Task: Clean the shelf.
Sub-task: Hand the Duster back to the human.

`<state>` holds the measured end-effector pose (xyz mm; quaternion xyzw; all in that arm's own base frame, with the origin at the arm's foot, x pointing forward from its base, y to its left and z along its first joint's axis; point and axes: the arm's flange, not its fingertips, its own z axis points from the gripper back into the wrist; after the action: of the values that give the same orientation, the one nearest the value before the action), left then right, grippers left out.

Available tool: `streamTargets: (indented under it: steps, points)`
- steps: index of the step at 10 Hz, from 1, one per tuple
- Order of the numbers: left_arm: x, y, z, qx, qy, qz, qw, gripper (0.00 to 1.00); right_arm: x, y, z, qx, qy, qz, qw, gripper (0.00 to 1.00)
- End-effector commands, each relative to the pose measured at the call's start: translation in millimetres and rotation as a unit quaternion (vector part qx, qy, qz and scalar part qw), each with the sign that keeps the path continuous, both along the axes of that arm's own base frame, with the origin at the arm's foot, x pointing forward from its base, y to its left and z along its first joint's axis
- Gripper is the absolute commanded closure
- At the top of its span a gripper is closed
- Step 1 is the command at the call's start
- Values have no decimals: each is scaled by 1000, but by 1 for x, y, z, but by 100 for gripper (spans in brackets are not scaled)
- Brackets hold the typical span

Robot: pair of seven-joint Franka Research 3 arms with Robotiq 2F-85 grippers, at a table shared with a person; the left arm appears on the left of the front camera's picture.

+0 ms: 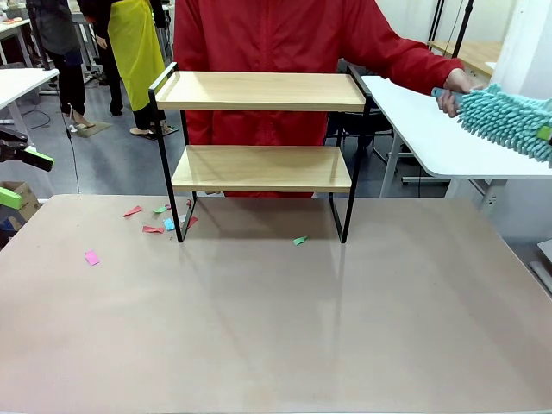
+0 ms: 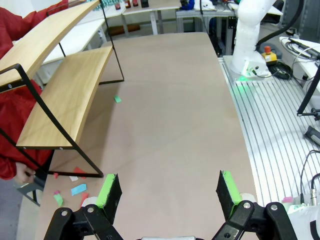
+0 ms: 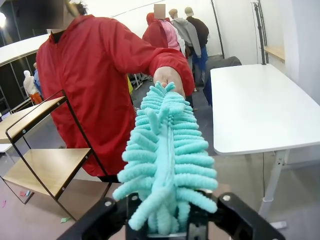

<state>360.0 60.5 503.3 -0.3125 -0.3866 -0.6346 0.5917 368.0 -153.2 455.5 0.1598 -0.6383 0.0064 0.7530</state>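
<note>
The shelf (image 1: 259, 142) is standing far-centre on the surface (image 1: 276, 328). The right tool (image 3: 167, 215) is clasping a teal duster (image 3: 167, 165) at far right, with the person's hand (image 1: 454, 89) on its handle end; the shelf is lying to its left. The left tool (image 2: 167, 192) is gaping empty.

A robotics lab: a white robot arm base (image 2: 247, 45) bolted onto a slotted aluminium bench (image 2: 280, 130) with loose cables (image 2: 300, 50) (an emergency-stop button beside them), rows of white tables (image 1: 448, 129) and several people standing about on a grey floor.
</note>
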Motion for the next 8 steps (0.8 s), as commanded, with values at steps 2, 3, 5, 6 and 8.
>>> streamTargets:
  steps: [2,3,5,6,8]
  points:
    - [0,0,1,-12,-9,-3,1000,0,6,-1,0,-18,13,-12,1000,0]
    - [0,0,1,-12,-9,-3,1000,0,7,-4,5,-17,14,-14,1000,5]
    - [0,0,1,-12,-9,-3,1000,0,0,-16,36,15,-3,-6,1000,0]
    - [0,0,1,-12,-9,-3,1000,0,-6,-20,55,37,-15,0,999,0]
    - [0,0,1,-12,-9,-3,1000,0,-4,-37,99,97,-35,-4,995,0]
